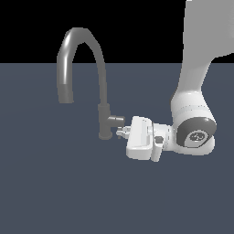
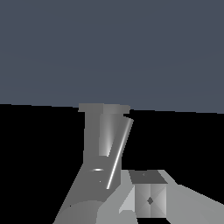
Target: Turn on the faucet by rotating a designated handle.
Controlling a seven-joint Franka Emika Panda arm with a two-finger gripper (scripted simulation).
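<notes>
Handle (image 1: pixel 116 120): short stub on faucet (image 1: pixel 104 119) base, looked rigid, slick metal. My gripper (image 1: pixel 121 133) sat beside it; opening unclear. Best purchase: thick stub.

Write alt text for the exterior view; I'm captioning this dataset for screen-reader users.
A white robot arm's gripper reaches sideways to the short handle sticking out from the base of a tall dark-grey gooseneck faucet. The faucet stands on a flat blue-grey surface, with its arched spout curving toward the exterior view's left.

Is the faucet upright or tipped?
Upright. In the exterior view the faucet stands vertical on its base, spout arching over to that view's left; the gripper sits at the handle. Water on or off: cannot tell.
</notes>
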